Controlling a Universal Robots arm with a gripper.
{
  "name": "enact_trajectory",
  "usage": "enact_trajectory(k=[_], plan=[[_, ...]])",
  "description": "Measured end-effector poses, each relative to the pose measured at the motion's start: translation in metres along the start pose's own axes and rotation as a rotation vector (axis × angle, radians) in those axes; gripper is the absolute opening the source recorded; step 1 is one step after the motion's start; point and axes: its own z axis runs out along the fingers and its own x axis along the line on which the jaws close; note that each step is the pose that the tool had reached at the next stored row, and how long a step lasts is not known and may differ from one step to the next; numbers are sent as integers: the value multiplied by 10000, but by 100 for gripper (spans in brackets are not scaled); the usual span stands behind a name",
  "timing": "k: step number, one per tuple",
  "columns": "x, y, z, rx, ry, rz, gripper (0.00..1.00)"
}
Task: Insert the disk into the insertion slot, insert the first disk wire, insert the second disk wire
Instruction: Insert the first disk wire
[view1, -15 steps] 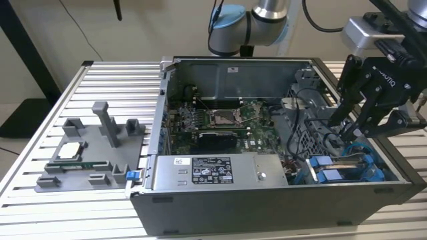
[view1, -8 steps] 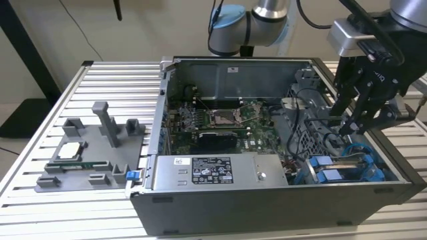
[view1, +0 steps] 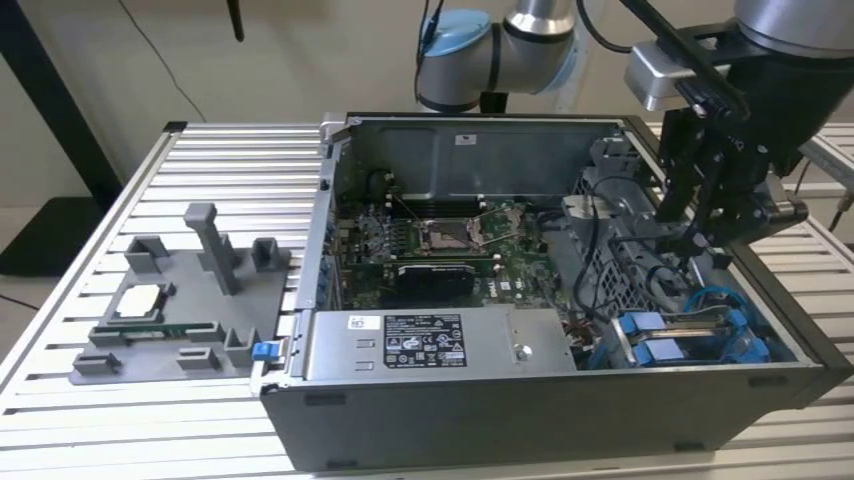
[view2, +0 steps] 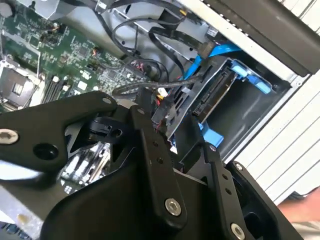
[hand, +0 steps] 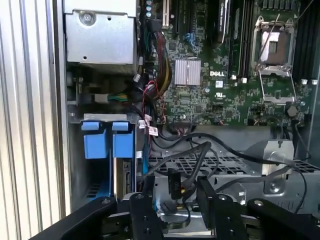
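Aluminium slats make up the table (view1: 80, 330) before you. The open grey computer case (view1: 534, 420) lies on it toward the edge on the exterior view's right. The arm (view1: 521, 45) reaches in from the table's far edge, and its black wrist hangs upright over the case's edge on that same side. The disk (hand: 124, 176), silver-grey and seen edge-on in its bright blue carrier, sits in the insertion slot (view2: 237, 117) at the case's near corner, beside the silver power-supply box (view1: 427, 345). In the first wrist view the gripper (hand: 176, 192) hovers near the disk's end with 1 black wire connector (hand: 174, 181) right at it. It does not grip that connector.
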Motion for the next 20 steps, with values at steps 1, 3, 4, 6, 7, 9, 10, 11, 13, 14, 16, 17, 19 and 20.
enact_trajectory(k=[1,3,4,6,7,9,10,11,13,14,16,17,19,20], plan=[[-2,14,0,92,133,-23,100],[-6,44,-1,184,412,-61,100],[-10,60,2,208,519,-73,100],[-18,92,9,245,564,-81,100],[-25,103,14,256,565,-82,100],[-37,112,31,268,564,-82,100],[-41,112,39,268,563,-83,100],[-41,112,44,268,562,-84,100],[-42,113,50,269,565,-84,100],[-42,114,52,268,566,-83,100],[-42,114,52,268,567,-83,0],[-41,114,55,269,561,-82,0],[-41,115,61,269,534,-79,0],[-41,115,63,269,519,-78,0]])
